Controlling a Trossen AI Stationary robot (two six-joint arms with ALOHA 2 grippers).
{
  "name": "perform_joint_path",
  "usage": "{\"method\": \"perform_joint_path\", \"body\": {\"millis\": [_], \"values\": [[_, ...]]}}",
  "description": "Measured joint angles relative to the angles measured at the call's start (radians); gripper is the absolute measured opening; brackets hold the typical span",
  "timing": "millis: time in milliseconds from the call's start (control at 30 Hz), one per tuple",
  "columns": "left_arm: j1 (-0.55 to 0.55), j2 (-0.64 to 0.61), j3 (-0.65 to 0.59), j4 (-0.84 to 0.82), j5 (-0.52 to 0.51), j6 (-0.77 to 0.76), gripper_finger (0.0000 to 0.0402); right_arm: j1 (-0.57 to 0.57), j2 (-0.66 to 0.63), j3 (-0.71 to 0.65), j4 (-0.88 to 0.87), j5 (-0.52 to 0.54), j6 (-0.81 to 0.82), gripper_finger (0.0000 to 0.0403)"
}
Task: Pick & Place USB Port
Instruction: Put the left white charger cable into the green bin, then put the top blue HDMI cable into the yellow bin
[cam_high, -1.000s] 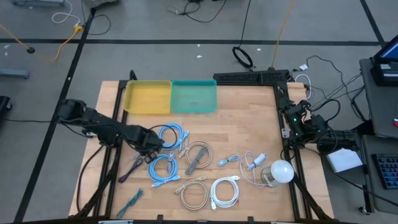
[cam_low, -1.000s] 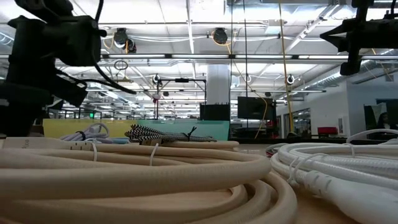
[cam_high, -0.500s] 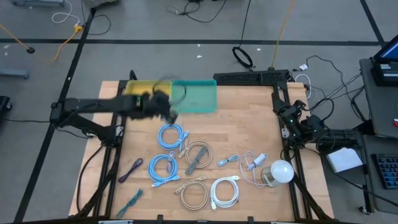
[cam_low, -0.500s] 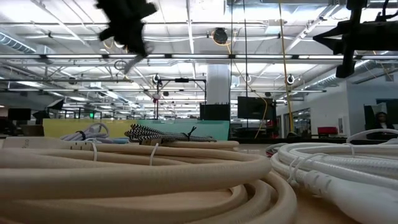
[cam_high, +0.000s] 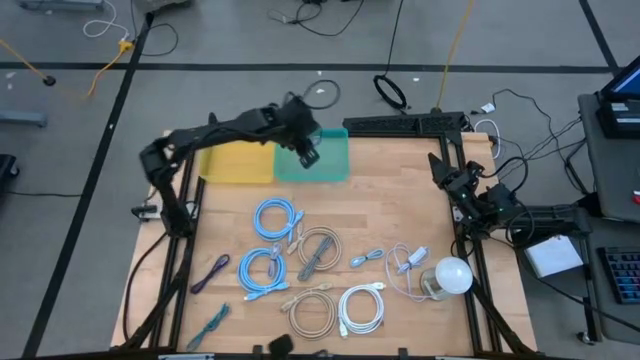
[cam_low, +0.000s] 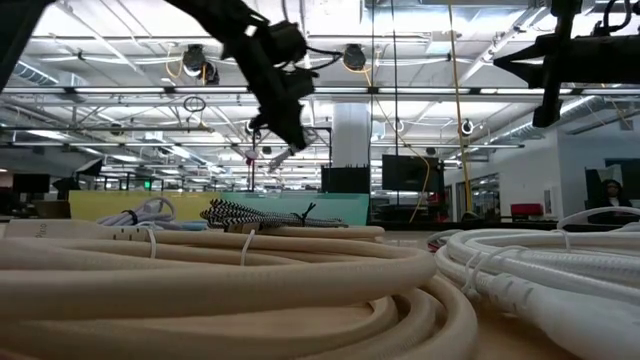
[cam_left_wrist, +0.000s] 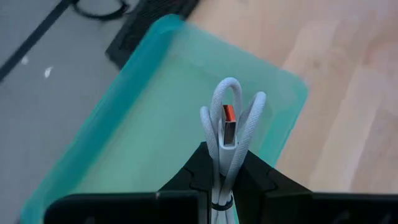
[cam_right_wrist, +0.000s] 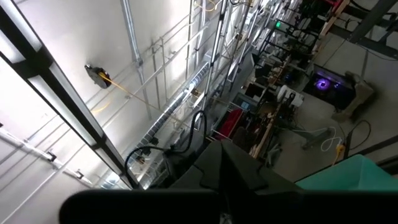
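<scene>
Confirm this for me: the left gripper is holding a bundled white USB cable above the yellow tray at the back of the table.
Not quite. The left gripper does hold the bundled white USB cable, but it is above the teal plastic tray, not the yellow plastic tray next to it. The left wrist view shows the teal tray directly under the cable, and the high view agrees.

No legible text, label, brand, number or sign anywhere.

seeing 2 blue cable coils (cam_high: 260, 218) lying close together on the wooden table (cam_high: 400, 200), finding a striped cable (cam_high: 316, 258) resting just beside them, a beige coil (cam_high: 295, 312) sitting next to a white coil (cam_high: 345, 310), and a white dome (cam_high: 452, 273) standing near the right edge.
</scene>
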Motion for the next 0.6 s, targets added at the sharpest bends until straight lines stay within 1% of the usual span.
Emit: {"method": "perform_joint_path", "body": {"millis": [133,167,233,333,433,600], "values": [[-0.036,0.123,0.122,-0.092,-0.005,0.126,0.003,0.0,0.01,0.0,0.0,-0.015,-0.001,0.0],[-0.048,0.15,0.145,-0.121,-0.019,0.161,0.003,0.0,0.011,0.0,-0.002,-0.025,-0.001,0.0],[-0.073,0.187,0.176,-0.159,-0.085,0.22,0.003,0.0,0.011,0.0,-0.002,-0.039,0.002,0.0],[-0.102,0.216,0.183,-0.176,-0.182,0.271,0.0033,0.0,0.011,0.0,-0.002,-0.052,0.0,0.0],[-0.113,0.222,0.182,-0.168,-0.21,0.264,0.0071,0.0,0.011,0.0,-0.001,-0.052,0.001,0.0],[-0.109,0.21,0.184,-0.154,-0.24,0.189,0.0143,0.0,0.011,0.0,-0.002,-0.051,-0.002,0.0]]}}
